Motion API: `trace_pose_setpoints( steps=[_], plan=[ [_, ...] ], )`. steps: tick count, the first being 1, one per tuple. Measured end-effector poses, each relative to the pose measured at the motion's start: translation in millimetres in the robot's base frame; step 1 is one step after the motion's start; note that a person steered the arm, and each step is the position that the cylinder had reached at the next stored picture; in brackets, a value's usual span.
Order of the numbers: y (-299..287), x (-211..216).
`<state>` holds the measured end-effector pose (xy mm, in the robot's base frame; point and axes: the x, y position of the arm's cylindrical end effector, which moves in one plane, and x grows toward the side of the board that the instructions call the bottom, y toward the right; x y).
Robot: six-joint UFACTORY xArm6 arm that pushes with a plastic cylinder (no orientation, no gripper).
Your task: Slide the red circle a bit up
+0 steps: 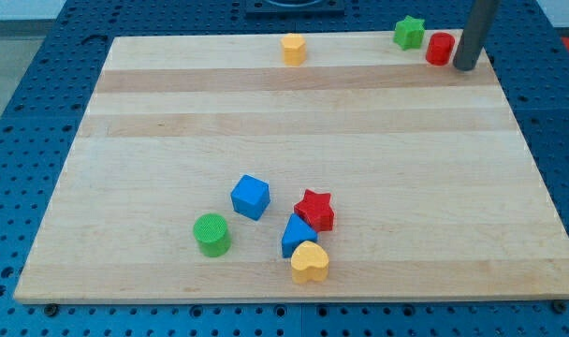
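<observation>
The red circle (440, 49) stands near the board's top right corner, just right of a green star (409, 33). My tip (466, 66) is on the board right beside the red circle, at its right and slightly lower side, close to touching it. The dark rod rises from there out of the view's top.
A yellow block (294, 48) sits at the top middle. A cluster lies at the lower middle: blue cube (250, 197), green circle (211, 234), red star (315, 210), blue triangle (298, 234), yellow heart (310, 262). The wooden board (294, 131) ends just right of my tip.
</observation>
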<state>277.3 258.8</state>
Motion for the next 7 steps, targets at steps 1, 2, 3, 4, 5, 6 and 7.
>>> trace_pose_setpoints(
  steps=[1, 2, 3, 4, 5, 6, 7],
  plan=[
    [4, -7],
    [4, -14],
    [4, -15],
    [4, -6],
    [-14, 4],
    [-38, 2],
    [-40, -7]
  ],
)
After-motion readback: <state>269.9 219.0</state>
